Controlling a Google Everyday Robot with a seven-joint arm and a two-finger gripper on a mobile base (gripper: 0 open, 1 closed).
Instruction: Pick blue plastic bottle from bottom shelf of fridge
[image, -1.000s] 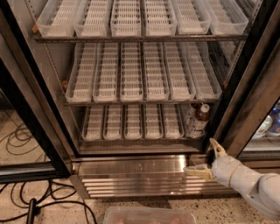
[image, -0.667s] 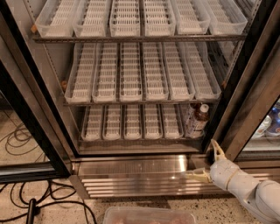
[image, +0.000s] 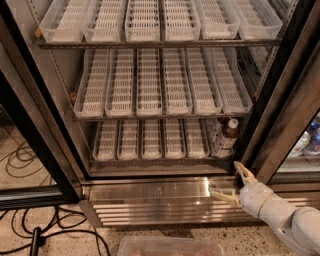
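Note:
The fridge (image: 30, 115) stands open with a black door frame and white tray shelves. On the bottom shelf (image: 150, 140), in the rightmost lane, stands the blue plastic bottle (image: 227, 137): brown contents, white cap, pale label. A look-alike may stand behind it, mostly hidden. My gripper (image: 231, 182) is open at the lower right, in front of the ribbed steel base (image: 150, 197), just below and a little right of the bottle. One finger (image: 244, 172) points up toward the shelf edge, the other (image: 222, 196) points left. It holds nothing.
Two higher rows of white trays (image: 160, 80) hold nothing visible. A neighbouring glass-doored unit with blue items (image: 310, 140) is at the right. Black cables (image: 30, 230) lie on the speckled floor at the left. A clear plastic bin (image: 170, 246) sits at the bottom edge.
The gripper has crept slightly left and forward along the steel base; its fingers stay spread. The bottle has not moved.

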